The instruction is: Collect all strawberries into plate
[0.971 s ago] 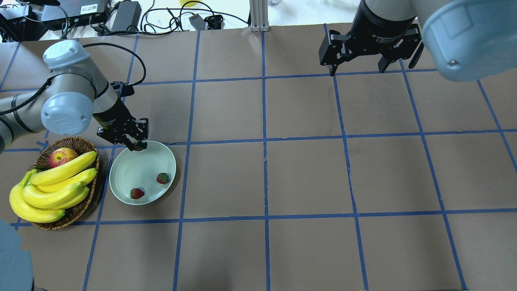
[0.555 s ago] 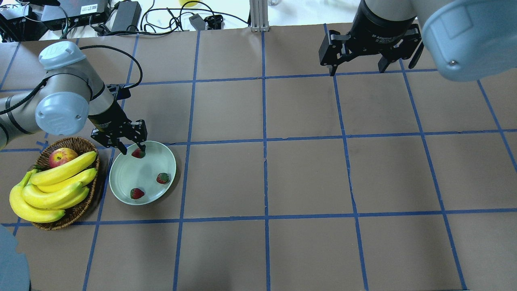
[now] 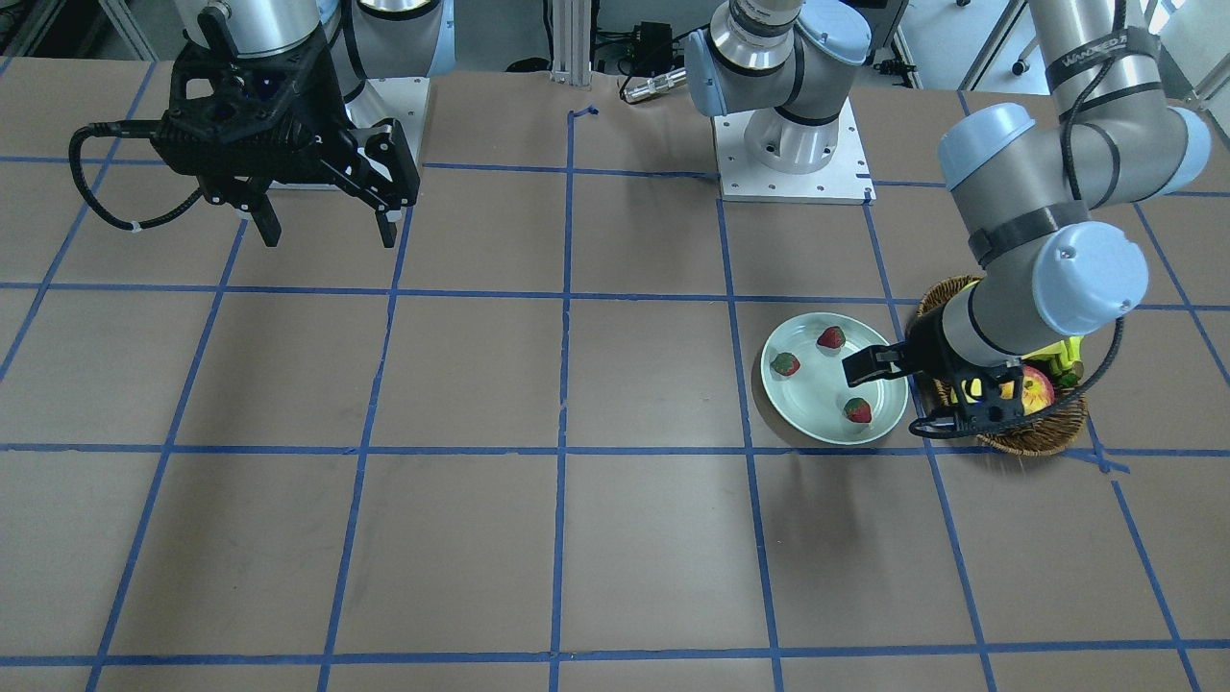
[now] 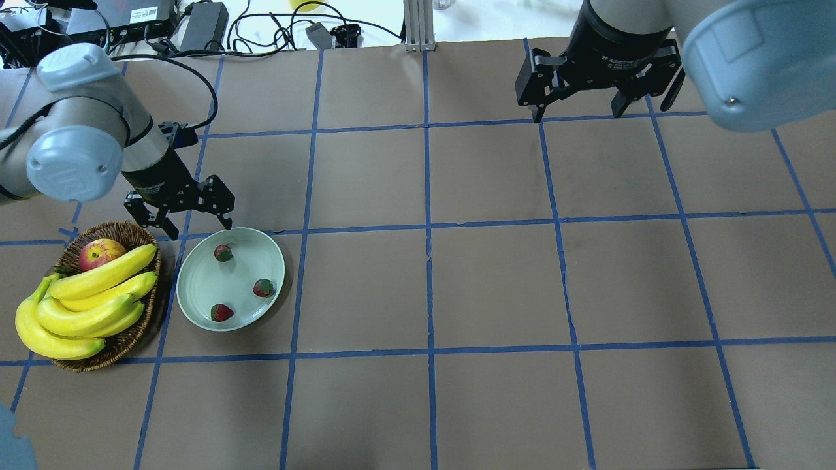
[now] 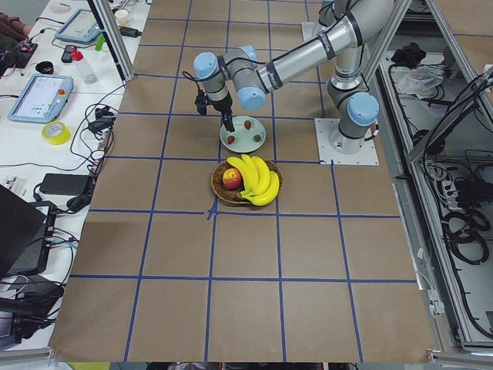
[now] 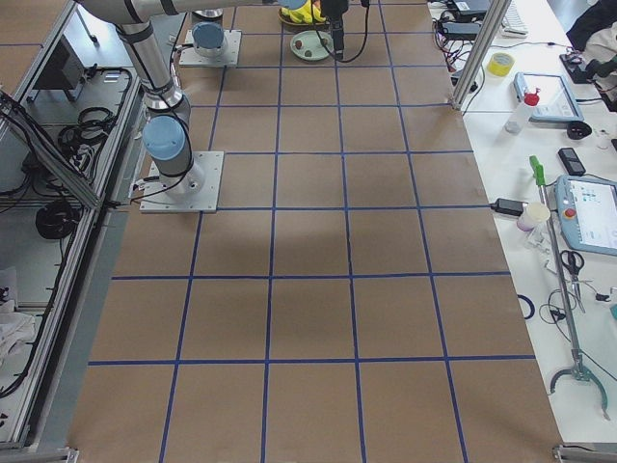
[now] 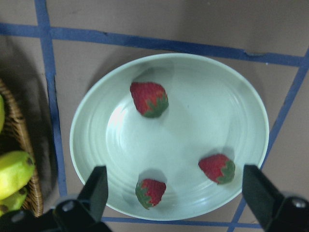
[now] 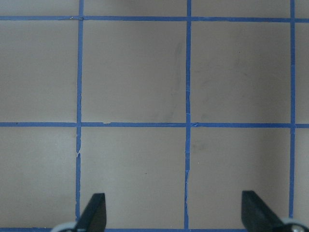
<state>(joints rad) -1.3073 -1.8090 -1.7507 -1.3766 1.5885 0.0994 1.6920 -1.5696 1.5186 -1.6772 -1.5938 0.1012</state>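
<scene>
**Item: left gripper** [image 4: 200, 228]. A second ago its fingers were clamped on a berry over the plate's rim on the operators' side. Now the fingers are spread wide and empty, and have pulled back to just outside that rim, above the table.

**Item: three small red strawberries with green leafy caps** [image 7: 149, 98] [image 7: 217, 168] [image 7: 150, 192]. All lie inside the plate, well apart from one another. The newly released one lies nearest the rim on the operators' side. None touches a finger. Each lies on its side with its skin whole.

**Item: round, shallow, glossy mint-white plate** [image 4: 196, 287]. It sits flat on the brown paper-covered table with the blue tape grid [image 4: 496, 281]. It is on the robot's left, roughly midway between the robot-side edge and the operators' edge, far from any corner. It stands just beside the brown wicker basket [image 4: 124, 228], which holds yellow bananas [image 4: 85, 300] and a red-yellow apple [image 4: 101, 253].

**Item: right gripper** [image 4: 578, 114]. Unchanged: fingers apart, holding nothing, hanging high over bare table.

**Status.** No berry shows outside the plate, so the collection looks complete. Only the arm's retreat seems left.
</scene>
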